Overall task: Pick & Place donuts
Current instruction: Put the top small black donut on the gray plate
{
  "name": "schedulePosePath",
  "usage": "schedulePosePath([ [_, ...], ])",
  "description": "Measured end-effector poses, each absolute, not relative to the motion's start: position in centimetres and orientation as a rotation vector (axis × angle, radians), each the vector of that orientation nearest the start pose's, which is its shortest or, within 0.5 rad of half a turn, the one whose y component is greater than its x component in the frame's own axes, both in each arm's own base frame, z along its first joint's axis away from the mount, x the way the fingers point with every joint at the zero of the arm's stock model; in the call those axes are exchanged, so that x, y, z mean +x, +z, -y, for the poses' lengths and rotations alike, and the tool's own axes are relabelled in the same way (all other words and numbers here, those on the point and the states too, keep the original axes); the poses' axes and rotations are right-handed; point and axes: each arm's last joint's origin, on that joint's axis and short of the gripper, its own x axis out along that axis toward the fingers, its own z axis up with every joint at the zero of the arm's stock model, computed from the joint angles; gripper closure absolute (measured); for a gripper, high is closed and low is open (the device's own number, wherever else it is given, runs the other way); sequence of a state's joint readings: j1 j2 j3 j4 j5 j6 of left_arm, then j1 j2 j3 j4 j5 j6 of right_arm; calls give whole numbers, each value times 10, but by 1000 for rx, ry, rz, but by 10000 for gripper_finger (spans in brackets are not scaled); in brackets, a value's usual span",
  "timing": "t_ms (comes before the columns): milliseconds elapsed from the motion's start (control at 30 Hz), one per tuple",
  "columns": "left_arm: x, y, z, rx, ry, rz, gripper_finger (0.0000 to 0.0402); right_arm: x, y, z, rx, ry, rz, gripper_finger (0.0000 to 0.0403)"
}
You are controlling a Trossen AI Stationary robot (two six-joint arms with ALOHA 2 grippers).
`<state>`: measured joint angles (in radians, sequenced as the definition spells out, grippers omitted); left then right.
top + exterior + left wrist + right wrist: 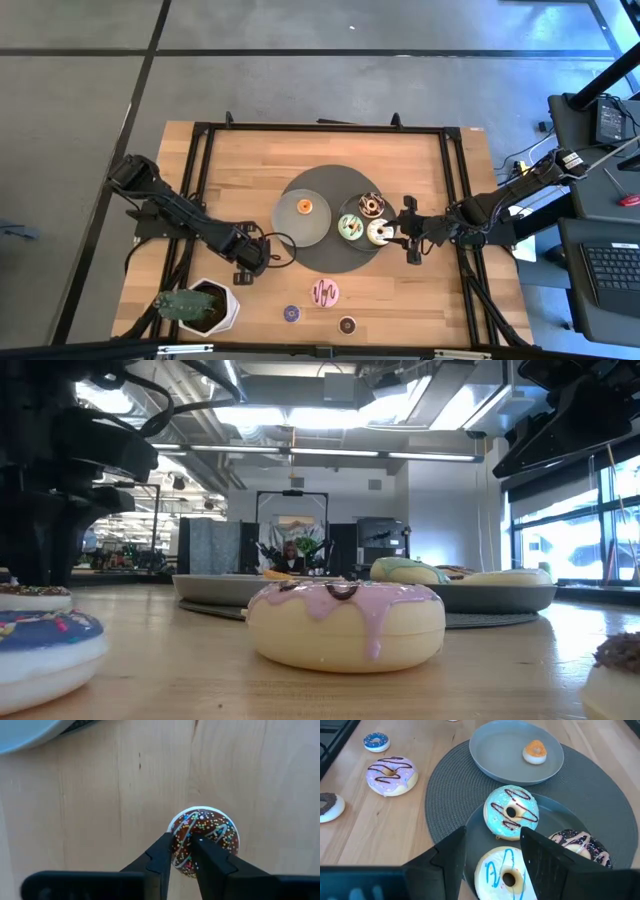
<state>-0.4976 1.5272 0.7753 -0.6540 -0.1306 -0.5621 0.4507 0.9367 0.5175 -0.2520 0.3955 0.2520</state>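
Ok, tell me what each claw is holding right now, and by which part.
Left claw pinches a small brown sprinkled toy donut, one finger in its hole, one outside. Right claw, open over the cream donut, holds nothing.

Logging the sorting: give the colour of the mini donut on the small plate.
Orange mini donut, clearest in the right wrist view.

Wooden table [240, 170], pale planks, carried all items. Landmark: round dark mat [300, 185] lay at centre. Directly on the wood, toward the near edge from the mat: pink-iced donut [325, 292], with a mini purple donut [291, 313] just beside it and a mini dark donut [347, 324] near. A mini brown sprinkled donut [204, 836] sat on bare wood off the mat's left side. White potted plant [200, 306] stood well apart, near-left of the mat.
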Motion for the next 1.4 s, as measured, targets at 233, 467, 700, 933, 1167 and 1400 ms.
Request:
schedulePosePath([
  [233, 218, 152, 111, -55, 78, -1367, 386, 172, 213, -71, -35, -27, -611, 217],
  [467, 250, 196, 98, -143, 153, -1179, 394, 172, 213, -70, -58, -24, -609, 217],
  [700, 275, 211, 50, -237, 431, -1020, 397, 172, 213, -70, -57, -25, -609, 217],
  [933, 283, 210, 10, -370, 523, -1004, 398, 172, 213, -70, -57, -25, -610, 217],
  [1167, 293, 188, -2, -388, 576, -1059, 398, 172, 213, -70, -57, -25, -610, 217],
  [1400, 301, 165, -10, -397, 620, -1118, 395, 172, 213, -70, -54, -25, -610, 217],
])
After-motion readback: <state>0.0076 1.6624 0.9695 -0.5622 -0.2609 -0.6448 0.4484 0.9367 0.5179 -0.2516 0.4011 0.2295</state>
